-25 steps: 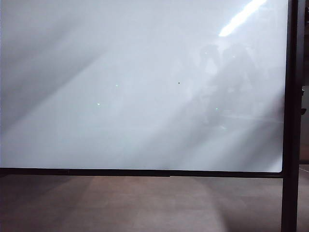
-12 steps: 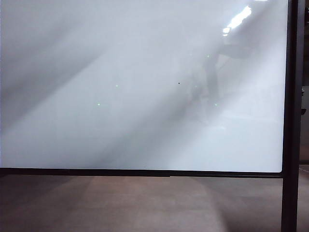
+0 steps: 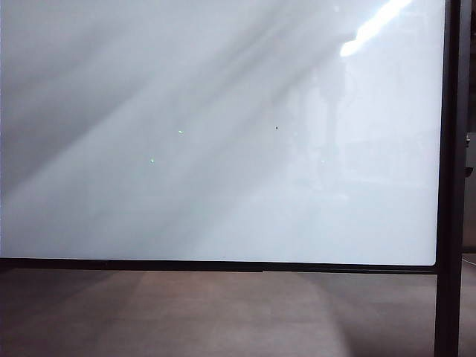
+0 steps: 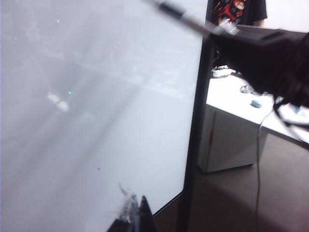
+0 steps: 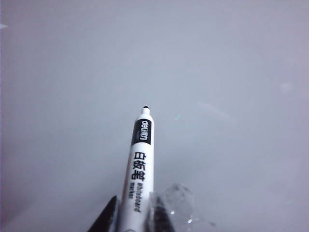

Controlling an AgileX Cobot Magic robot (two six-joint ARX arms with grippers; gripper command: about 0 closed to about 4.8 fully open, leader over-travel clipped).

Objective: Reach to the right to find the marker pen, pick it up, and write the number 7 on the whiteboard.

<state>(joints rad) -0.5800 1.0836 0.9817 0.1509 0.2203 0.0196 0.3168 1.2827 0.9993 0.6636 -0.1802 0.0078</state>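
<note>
Right wrist view: I see slim white plastic marker pen (image 5: 140, 164) w/ black label band and tiny black tip, clamped in right gripper (image 5: 133, 212), tip aimed at glossy white whiteboard (image 5: 217, 72), contact unclear. Left gripper (image 4: 134, 215) near board's lower edge; it's shut, empty. Board (image 3: 223, 186) has thin black frame, unmarked bar one speck (image 3: 277, 128).

right gripper (image 5: 133, 220): black tapered fingers, one wrapped in crinkled clear film
right arm (image 4: 270, 60): bulky black body, blurred, with thin dark cables looping off it
left gripper (image 4: 133, 217): black pointed fingertip beside a clear, glossy one
</note>
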